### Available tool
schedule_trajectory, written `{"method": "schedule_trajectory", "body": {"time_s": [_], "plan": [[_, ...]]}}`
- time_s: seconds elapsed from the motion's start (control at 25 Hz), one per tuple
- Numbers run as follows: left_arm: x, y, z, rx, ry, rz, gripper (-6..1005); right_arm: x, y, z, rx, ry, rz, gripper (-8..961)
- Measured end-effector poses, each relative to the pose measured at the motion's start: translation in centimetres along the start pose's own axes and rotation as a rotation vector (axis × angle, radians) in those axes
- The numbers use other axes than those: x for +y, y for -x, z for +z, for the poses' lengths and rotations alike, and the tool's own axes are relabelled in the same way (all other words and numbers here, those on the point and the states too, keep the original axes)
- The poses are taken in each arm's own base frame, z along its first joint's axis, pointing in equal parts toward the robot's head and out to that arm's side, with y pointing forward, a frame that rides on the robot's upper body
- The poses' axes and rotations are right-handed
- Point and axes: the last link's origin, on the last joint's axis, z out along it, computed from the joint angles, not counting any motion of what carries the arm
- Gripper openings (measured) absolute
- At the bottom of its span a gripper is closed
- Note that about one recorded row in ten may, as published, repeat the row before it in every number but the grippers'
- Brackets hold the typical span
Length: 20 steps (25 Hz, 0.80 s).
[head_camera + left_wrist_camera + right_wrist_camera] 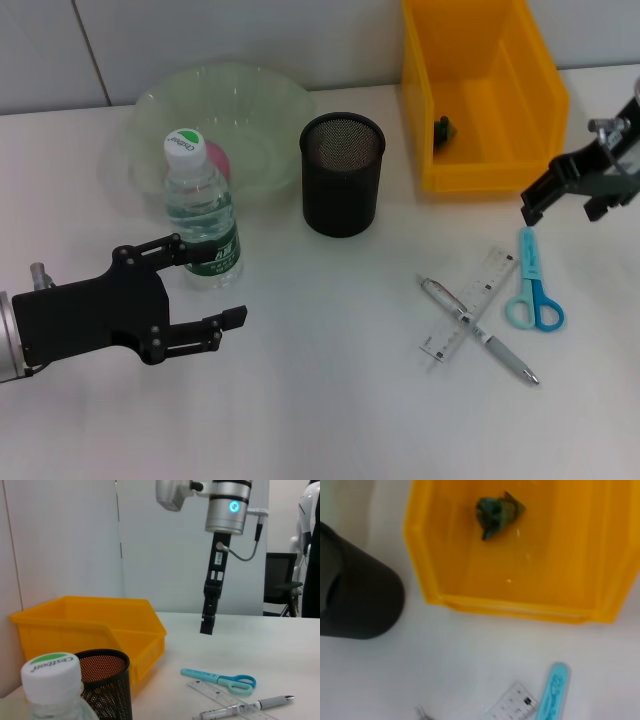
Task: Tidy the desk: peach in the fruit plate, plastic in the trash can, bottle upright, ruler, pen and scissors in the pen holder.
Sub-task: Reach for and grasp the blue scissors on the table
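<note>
Overhead, from the head camera, a white table (pixel 330 420) holds a water bottle (pixel 203 215) standing upright, white-capped, in front of a pale green fruit plate (pixel 225 120) with a pink peach (pixel 217 160) showing behind the bottle. The left hand (pixel 215 295) sits just beside the bottle on its near side, black fingers spread apart and holding nothing. A black mesh pen holder (pixel 342 172) stands at centre, and a yellow trash can (pixel 480 90) behind it to the right contains a dark scrap of plastic (pixel 443 127). Near the right edge, the right hand (pixel 535 205) hovers above blue scissors (pixel 532 285); its fingers are apart. A clear ruler (pixel 472 310) and a pen (pixel 478 330) lie crossed beside the scissors. Next, the left wrist camera shows the bottle cap close up, the pen holder and trash can behind, and the right arm hanging above scissors, ruler and pen. Lastly, the right wrist camera looks down into the trash can at the crumpled green plastic, with the pen holder nearby.
</note>
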Motion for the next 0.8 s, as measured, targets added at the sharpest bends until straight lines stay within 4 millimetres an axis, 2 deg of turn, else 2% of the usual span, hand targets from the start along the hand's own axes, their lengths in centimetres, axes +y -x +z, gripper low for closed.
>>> {"method": "schedule_trajectory", "body": {"time_s": [0.2,0.52,0.8], "plan": [[0.0,0.0,0.0,0.000,0.000,0.010,766,-1.1,-0.7,0.8,0.001,0.014,0.047,802],[0.1,0.0,0.0,0.001,0.006,0.013,764,-1.5,-0.8,1.1,-0.014,0.004,0.053,802],[0.3,0.1,-0.1,0.001,0.009,0.009,761,-2.1,-0.5,2.8,-0.043,-0.004,0.072,803]]}}
